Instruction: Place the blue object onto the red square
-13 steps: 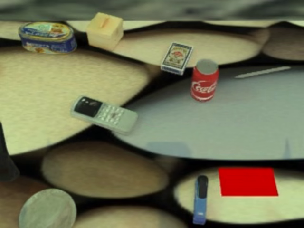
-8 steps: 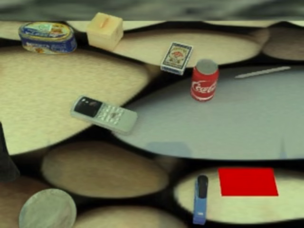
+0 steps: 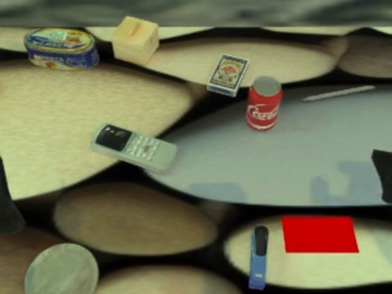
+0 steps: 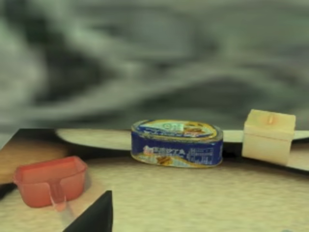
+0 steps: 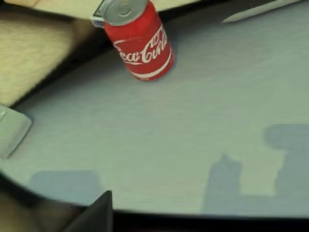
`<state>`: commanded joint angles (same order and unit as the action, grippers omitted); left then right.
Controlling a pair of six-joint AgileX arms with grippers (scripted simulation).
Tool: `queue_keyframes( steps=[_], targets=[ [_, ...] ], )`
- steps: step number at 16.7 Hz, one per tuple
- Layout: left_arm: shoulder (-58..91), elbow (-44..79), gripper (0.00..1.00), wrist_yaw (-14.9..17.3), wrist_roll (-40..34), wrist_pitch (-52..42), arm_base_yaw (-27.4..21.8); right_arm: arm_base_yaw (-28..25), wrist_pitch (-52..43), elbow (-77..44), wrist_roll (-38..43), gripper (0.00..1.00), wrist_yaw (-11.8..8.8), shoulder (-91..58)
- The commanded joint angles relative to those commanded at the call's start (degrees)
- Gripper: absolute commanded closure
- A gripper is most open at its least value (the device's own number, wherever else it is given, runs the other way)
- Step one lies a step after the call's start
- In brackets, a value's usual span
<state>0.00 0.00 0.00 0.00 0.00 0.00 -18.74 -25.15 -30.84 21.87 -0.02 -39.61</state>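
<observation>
The blue object [image 3: 259, 257], a narrow blue stapler with a black top arm, lies near the table's front edge, its length running front to back. The red square [image 3: 320, 234] is flat on the table just to its right, with a small gap between them. My right gripper [image 3: 383, 175] shows as a dark shape at the right edge, farther back than the red square and apart from both things. My left gripper [image 3: 6, 205] is parked at the left edge. Neither wrist view shows the stapler or the red square.
A Coca-Cola can [image 3: 263, 103] stands mid-table, with a playing-card box [image 3: 228, 75] behind it. A grey phone [image 3: 134, 147] lies left of centre. An oval blue tin [image 3: 61, 48] and a yellow box [image 3: 138, 38] sit at the back left. A round grey disc [image 3: 61, 269] is at the front left.
My right arm has come into the top view at the right edge, and its shadow now falls on the grey patch. The stapler, the red square and the left arm have not moved.
</observation>
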Motion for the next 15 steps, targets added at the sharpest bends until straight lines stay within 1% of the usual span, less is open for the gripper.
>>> queue_keyframes(
  steps=[5, 9, 12, 15],
  targets=[
    [0.0, 0.0, 0.0, 0.0, 0.0, 0.0, 0.0, -12.45, -17.4, -19.71, 14.44, 0.0, -0.07, -30.16],
    [0.0, 0.0, 0.0, 0.0, 0.0, 0.0, 0.0, -20.91, -28.82, -33.37, 24.19, 0.0, -0.21, -48.31],
    [0.0, 0.0, 0.0, 0.0, 0.0, 0.0, 0.0, -25.51, -34.73, -41.17, 29.49, 0.0, -0.17, -58.33],
    [0.0, 0.0, 0.0, 0.0, 0.0, 0.0, 0.0, -28.03, -37.79, -45.54, 32.37, 0.0, -0.09, -63.35]
  ],
)
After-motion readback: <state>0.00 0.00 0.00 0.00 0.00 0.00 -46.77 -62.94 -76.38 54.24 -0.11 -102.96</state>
